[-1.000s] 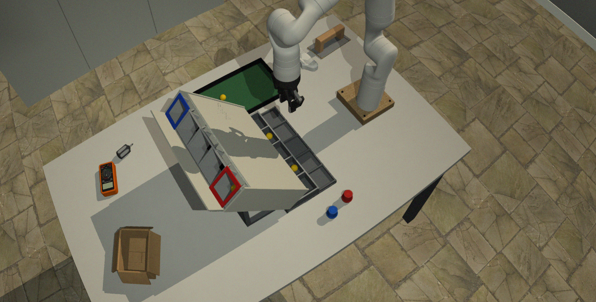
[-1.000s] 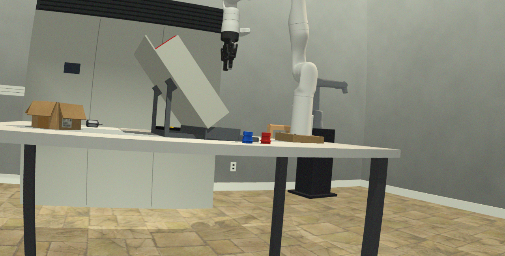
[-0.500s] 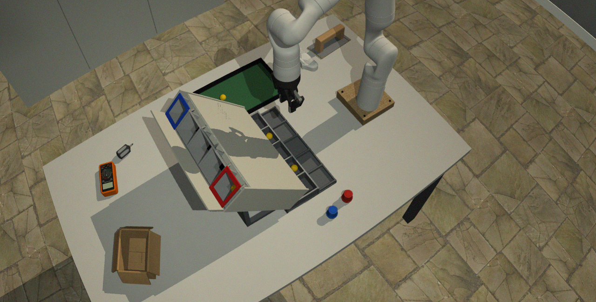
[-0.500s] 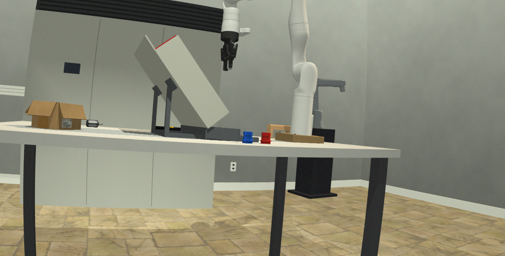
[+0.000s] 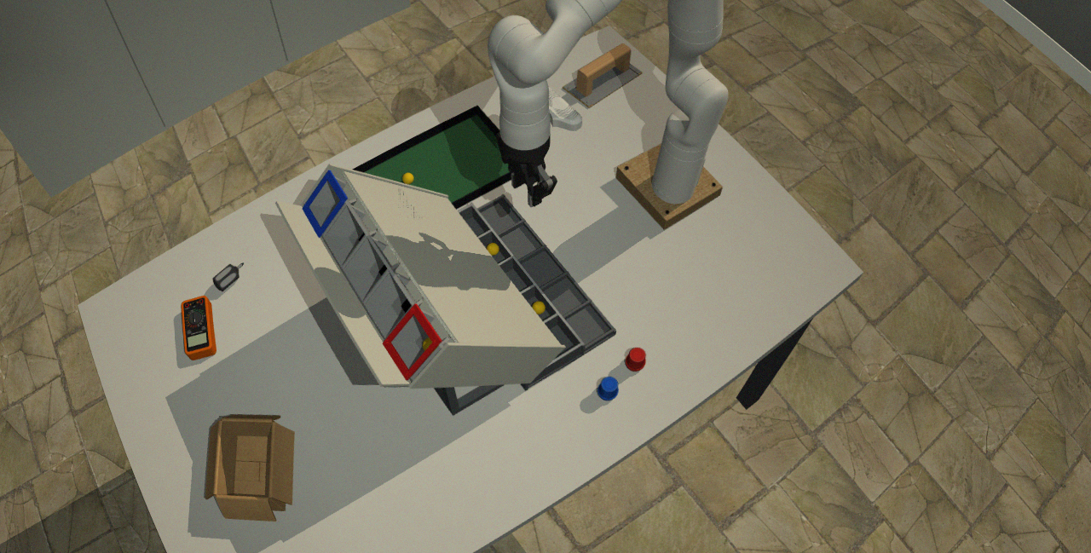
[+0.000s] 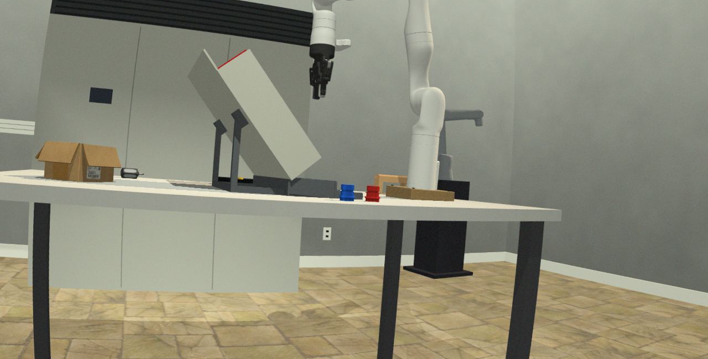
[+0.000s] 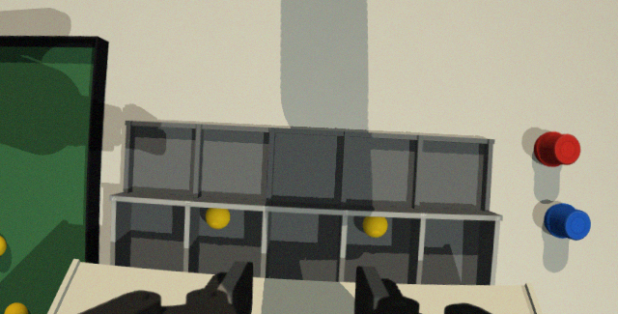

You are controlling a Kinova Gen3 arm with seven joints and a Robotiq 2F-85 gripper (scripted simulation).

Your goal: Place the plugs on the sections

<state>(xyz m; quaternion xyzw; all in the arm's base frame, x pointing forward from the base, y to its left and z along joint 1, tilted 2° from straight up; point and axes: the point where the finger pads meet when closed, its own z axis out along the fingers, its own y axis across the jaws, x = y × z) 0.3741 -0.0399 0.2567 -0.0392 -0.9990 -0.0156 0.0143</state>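
Observation:
My gripper [image 5: 538, 195] hangs high above the table, past the far end of the sectioned tray [image 5: 533, 267]; it is partly open with nothing between the fingers. The red plug [image 5: 634, 358] and the blue plug [image 5: 608, 388] stand on the table beside the tray's near end; they also show in the wrist view [image 7: 557, 149] [image 7: 567, 221]. The tilted cover [image 5: 458, 275] has a blue-banded funnel [image 5: 325, 202] and a red-banded funnel [image 5: 412, 341] at its top edge. Two yellow marbles [image 7: 217, 217] [image 7: 375, 226] lie in the back parts of two sections, with one section between them.
A green marble tray [image 5: 442, 157] with a yellow marble [image 5: 408, 177] lies behind the cover. A cardboard box [image 5: 247, 465], an orange multimeter [image 5: 197, 326] and a small dark object [image 5: 226, 275] are on the left. A wooden handle block [image 5: 603, 69] and the arm's base [image 5: 669, 187] are at the right.

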